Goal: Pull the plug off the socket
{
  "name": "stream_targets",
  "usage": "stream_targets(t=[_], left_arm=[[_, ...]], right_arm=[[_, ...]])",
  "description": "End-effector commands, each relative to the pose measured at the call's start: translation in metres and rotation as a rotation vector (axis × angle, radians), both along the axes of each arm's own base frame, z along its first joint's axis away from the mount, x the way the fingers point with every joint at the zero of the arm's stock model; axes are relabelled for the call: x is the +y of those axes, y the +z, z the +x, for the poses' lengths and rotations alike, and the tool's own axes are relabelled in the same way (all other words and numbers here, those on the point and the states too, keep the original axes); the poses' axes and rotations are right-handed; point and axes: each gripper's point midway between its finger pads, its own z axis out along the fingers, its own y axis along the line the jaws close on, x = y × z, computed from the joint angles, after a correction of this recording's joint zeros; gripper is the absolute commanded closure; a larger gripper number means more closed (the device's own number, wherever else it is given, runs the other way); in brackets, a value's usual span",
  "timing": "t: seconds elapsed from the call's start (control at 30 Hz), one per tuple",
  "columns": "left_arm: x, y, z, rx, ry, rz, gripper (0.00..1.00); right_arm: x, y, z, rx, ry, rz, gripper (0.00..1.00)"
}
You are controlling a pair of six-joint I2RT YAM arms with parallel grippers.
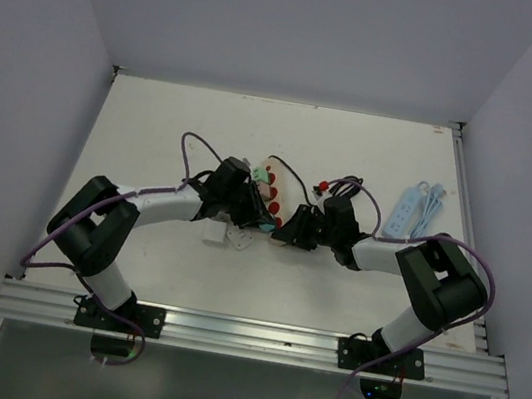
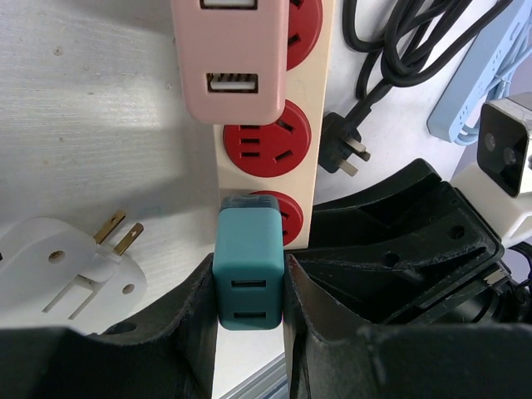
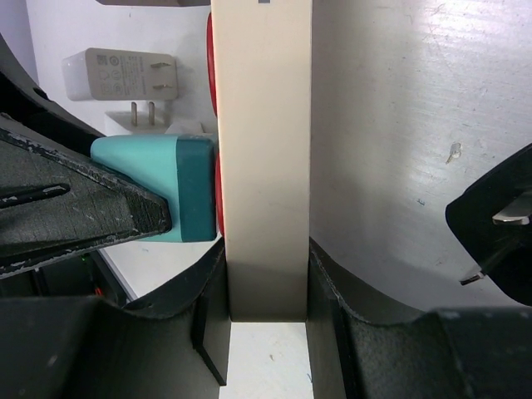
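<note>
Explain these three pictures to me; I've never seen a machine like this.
This is a robot's left arm and right arm, bolted to a white table. One picture looks down from above; the others come from wrist cameras. The left gripper is shut on a teal charger plugged into a cream power strip. The right gripper clamps that strip's end. A pink charger is plugged in too. Loose nearby: a white adapter, a black cable, a blue power strip.

Overhead looks down; wrist views (both close) share the strip (image 2: 323, 100) (image 3: 270, 150)
</note>
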Motion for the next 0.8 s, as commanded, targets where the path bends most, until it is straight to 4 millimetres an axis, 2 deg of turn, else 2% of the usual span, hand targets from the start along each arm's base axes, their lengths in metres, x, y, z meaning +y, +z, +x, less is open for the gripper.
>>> stream_targets(t=[0.0,0.07,0.2,0.3,0.43,0.63,0.67,0.77], left_arm=[[-0.011,0.080,0.038,-0.227,0.034,-0.175,1.00],[-0.016,0.082,0.037,-0.251,0.031,-0.152,1.00],[-0.046,0.084,0.013,-0.292,-0.023,-0.132,1.00],[-0.054,0.083,0.007,-0.292,-0.040,-0.136,1.00],[-0.045,0.089,0.016,-0.281,-0.014,-0.125,1.00],[-0.015,0.101,0.049,-0.278,0.050,-0.140,1.00],[-0.007,0.102,0.057,-0.277,0.066,-0.139,1.00],[0.002,0.095,0.062,-0.250,0.076,-0.113,1.00]], right_arm=[[-0.103,-0.092,-0.046,0.273,-0.202,-0.432,1.00],[-0.104,-0.093,-0.046,0.278,-0.212,-0.440,1.00],[-0.105,-0.094,-0.046,0.288,-0.219,-0.442,1.00],[-0.107,-0.096,-0.047,0.297,-0.224,-0.441,1.00],[-0.115,-0.100,-0.050,0.324,-0.250,-0.437,1.00],[-0.117,-0.101,-0.050,0.332,-0.261,-0.436,1.00],[-0.117,-0.101,-0.051,0.333,-0.261,-0.437,1.00],[-0.117,-0.101,-0.050,0.333,-0.260,-0.435,1.00]])
